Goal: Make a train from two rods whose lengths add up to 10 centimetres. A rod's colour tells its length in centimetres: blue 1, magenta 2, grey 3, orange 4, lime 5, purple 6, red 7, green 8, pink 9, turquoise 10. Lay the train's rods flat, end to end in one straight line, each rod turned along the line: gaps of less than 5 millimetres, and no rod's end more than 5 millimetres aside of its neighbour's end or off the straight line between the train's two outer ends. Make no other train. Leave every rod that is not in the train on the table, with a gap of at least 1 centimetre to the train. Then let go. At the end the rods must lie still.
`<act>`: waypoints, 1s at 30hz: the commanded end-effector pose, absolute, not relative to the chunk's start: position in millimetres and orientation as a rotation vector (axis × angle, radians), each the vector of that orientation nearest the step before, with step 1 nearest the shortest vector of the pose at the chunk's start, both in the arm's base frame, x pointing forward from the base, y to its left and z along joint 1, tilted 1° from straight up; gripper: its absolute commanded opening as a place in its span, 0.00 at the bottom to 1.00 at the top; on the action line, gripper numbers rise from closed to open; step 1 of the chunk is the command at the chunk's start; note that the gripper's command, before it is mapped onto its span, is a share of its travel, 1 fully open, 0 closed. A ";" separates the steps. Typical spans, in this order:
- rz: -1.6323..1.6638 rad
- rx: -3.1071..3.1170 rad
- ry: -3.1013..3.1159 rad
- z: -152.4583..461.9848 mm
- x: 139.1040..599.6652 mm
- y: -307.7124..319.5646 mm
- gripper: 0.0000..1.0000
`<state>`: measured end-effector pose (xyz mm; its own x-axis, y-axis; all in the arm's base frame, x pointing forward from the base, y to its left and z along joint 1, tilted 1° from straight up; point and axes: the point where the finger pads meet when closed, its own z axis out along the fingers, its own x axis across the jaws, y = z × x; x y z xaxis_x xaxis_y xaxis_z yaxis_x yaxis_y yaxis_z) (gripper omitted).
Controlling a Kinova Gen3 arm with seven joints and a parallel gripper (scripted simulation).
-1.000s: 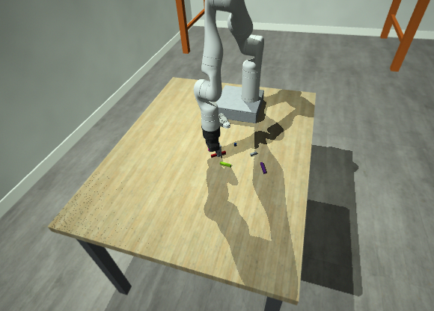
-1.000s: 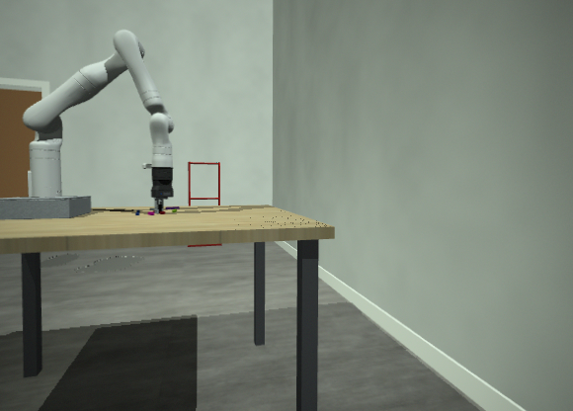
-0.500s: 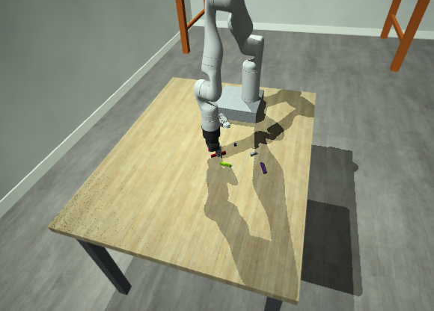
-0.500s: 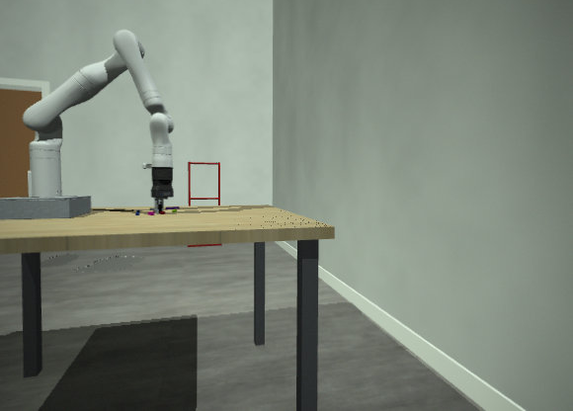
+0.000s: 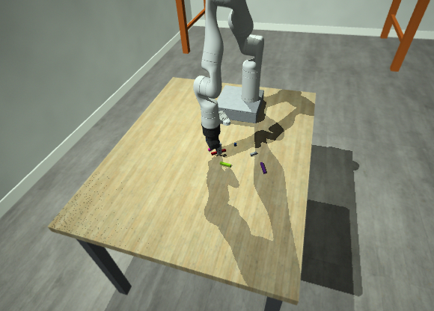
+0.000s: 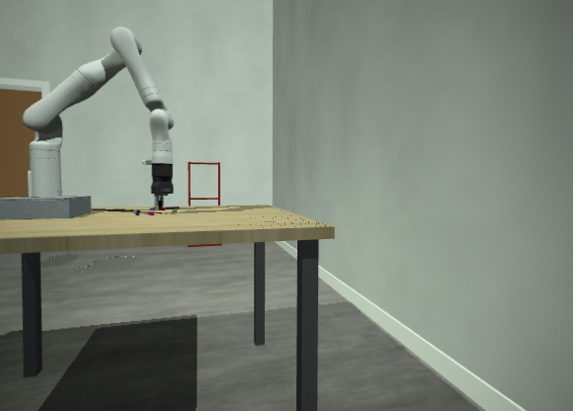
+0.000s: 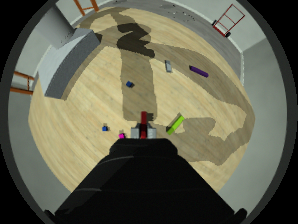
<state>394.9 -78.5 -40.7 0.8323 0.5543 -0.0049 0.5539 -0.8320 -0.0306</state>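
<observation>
My gripper is a little above the table top and shut on the red rod, which lies flat between the fingers; the red rod also shows in the wrist view. A magenta rod lies just left of the gripper. A lime rod lies a little in front of the red rod. A grey rod lies to the right, a purple rod further right and nearer, and a small blue rod behind. In the wrist view I also see the lime rod, the grey rod and the purple rod.
The arm's grey base block stands at the back of the wooden table. Orange frames stand on the floor behind. A second small blue piece lies left of the gripper in the wrist view.
</observation>
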 end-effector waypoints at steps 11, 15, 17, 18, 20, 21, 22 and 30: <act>0.006 -2.982 -0.916 32.7 400.2 -81.2 0.24; 0.006 -2.982 -0.916 45.3 400.3 -81.4 0.24; 0.007 -2.982 -0.916 47.1 399.6 -81.2 0.24; 0.010 -2.981 -0.915 47.1 398.6 -81.1 0.24; 0.016 -2.980 -0.914 45.8 397.3 -80.9 0.24; 0.018 -2.979 -0.914 45.0 396.8 -80.9 0.24; 0.019 -2.979 -0.914 44.8 396.7 -80.9 0.24; 0.021 -2.976 -0.919 45.0 396.2 -70.8 0.24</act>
<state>397.7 -78.4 43.0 0.8292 0.5589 0.0002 0.5587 -0.8289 -0.0287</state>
